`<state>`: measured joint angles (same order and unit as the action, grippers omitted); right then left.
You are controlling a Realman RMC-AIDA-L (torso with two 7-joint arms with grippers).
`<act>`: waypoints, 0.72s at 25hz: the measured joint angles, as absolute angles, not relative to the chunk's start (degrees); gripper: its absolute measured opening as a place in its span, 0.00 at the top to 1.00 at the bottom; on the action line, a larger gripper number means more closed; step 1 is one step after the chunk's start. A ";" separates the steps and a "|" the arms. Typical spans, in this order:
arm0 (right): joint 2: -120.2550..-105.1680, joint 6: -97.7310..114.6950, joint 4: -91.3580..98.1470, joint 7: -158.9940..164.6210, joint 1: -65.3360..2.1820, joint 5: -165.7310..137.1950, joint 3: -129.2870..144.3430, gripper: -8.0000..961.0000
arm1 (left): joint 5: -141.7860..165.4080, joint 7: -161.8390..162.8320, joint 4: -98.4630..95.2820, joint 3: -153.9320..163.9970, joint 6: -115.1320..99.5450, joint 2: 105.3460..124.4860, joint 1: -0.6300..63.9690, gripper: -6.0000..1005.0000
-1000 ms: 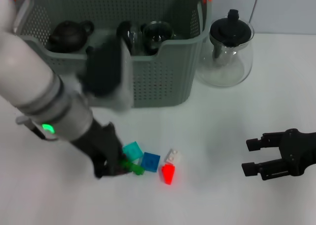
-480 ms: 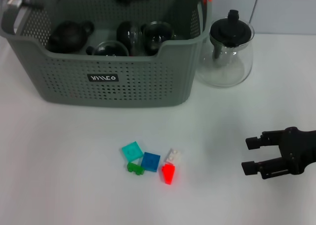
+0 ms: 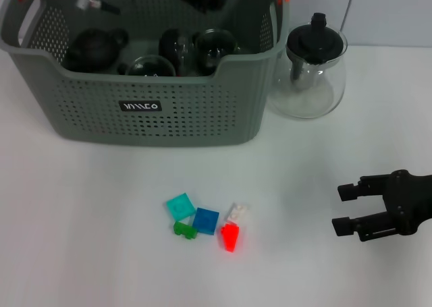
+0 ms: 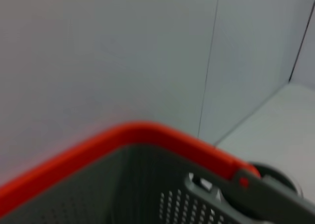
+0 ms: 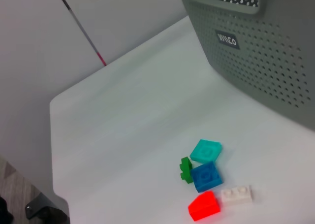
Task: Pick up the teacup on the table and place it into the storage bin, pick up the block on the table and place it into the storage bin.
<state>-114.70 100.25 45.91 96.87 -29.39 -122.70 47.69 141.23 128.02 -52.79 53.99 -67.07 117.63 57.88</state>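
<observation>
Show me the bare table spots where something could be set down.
Bare table lies between the storage bin front wall and the block cluster, and between those blocks and the right gripper, parked with jaws open. The bin's inside is crowded with dark teaware; the glass teapot stands outside it, to its right.

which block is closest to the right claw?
The white block: it sits at the cluster's end toward the right claw; the red, blue, green and teal ones lie farther off.

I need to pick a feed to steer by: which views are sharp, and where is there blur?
Head view: storage bin, blocks and right gripper are sharp; the left arm over the bin's far rim is motion-smeared. Left wrist view: soft throughout, only the bin's orange rim and wall. Right wrist view: blocks crisp, even lighting, no glare.
</observation>
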 joint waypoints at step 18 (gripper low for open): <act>-114.34 99.97 45.69 96.85 -29.70 -122.69 47.45 0.08 | 127.78 126.25 -68.17 50.42 -75.43 119.57 50.41 0.43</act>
<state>-114.34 99.97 45.69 96.85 -29.70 -122.69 47.46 127.78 126.25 -68.17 50.42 -75.43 119.57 50.41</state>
